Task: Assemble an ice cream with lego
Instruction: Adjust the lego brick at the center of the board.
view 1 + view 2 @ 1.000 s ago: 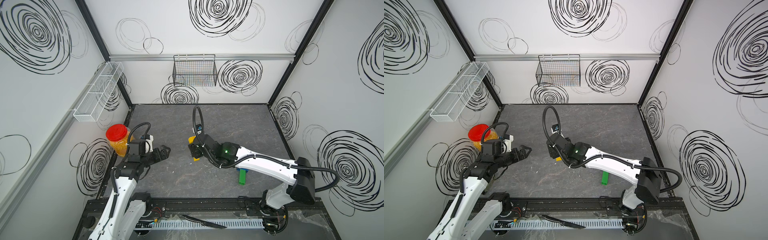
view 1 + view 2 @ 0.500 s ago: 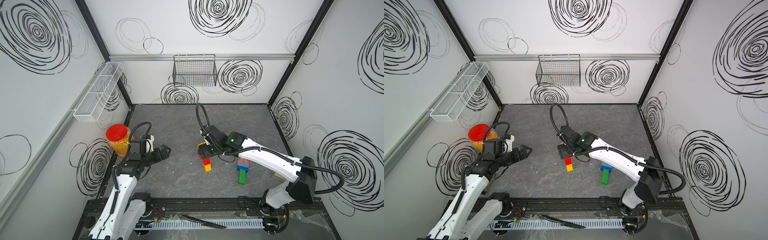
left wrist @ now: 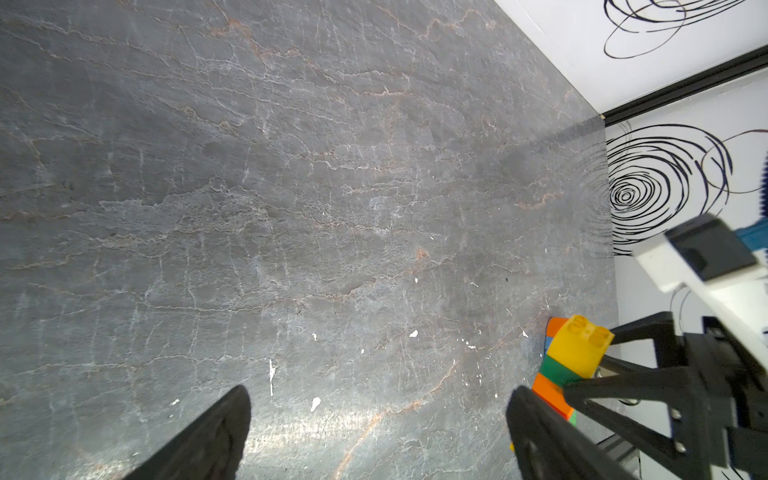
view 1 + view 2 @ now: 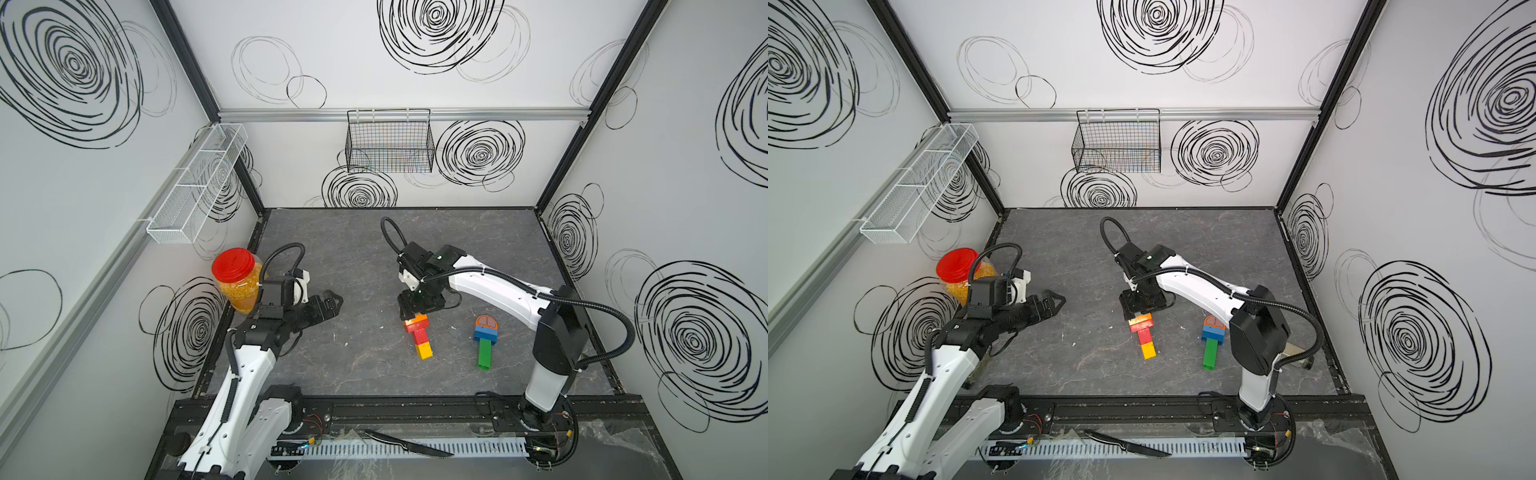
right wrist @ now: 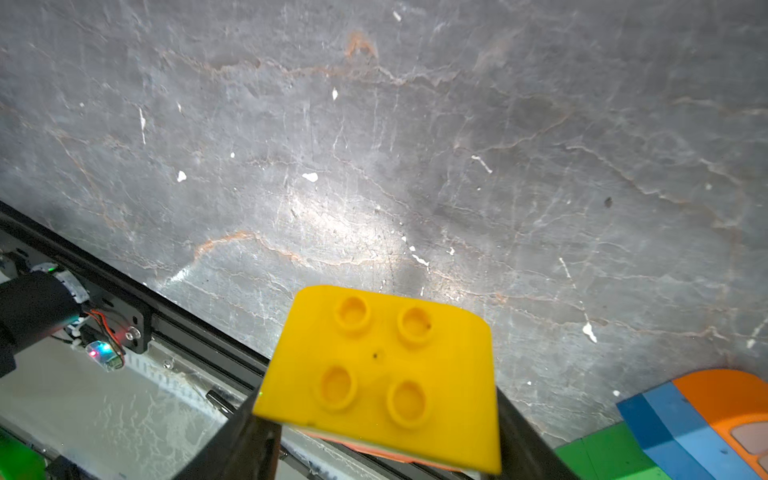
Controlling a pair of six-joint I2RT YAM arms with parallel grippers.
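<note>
Swinging rightward in both top views since a second ago, the right gripper (image 4: pixel 413 315) now sits just below the middle of the frame. Its arm no longer covers the orange, blue and green lego assembly (image 4: pixel 484 337), which shows whole at lower right of centre, resting on the grey stone-look table (image 4: pixel 353 249); the left arm has not shifted. From the right gripper a lego stack (image 4: pixel 419 337) of orange, red and yellow bricks reaches toward the bottom of the frame, apart from the other assembly. In the right wrist view the black fingers (image 5: pixel 245 449) are closed partway on either side of the yellow studded brick (image 5: pixel 382 365) at the stack's near end, its four studs facing the camera and an orange edge showing beneath it. Whether the stack's yellow far end touches the table I cannot tell. The left gripper (image 3: pixel 378 405) hangs at left of centre in the top views, its jaws only partly open over bare table and gripping nothing; its wrist view catches the held stack at the lower right. A red-lidded jar (image 4: pixel 237 279) of yellow grains stands at the table's left edge, just behind the left arm's wrist, and a black knife (image 4: pixel 409 444) lies on the slotted rail at the bottom of the frame
</note>
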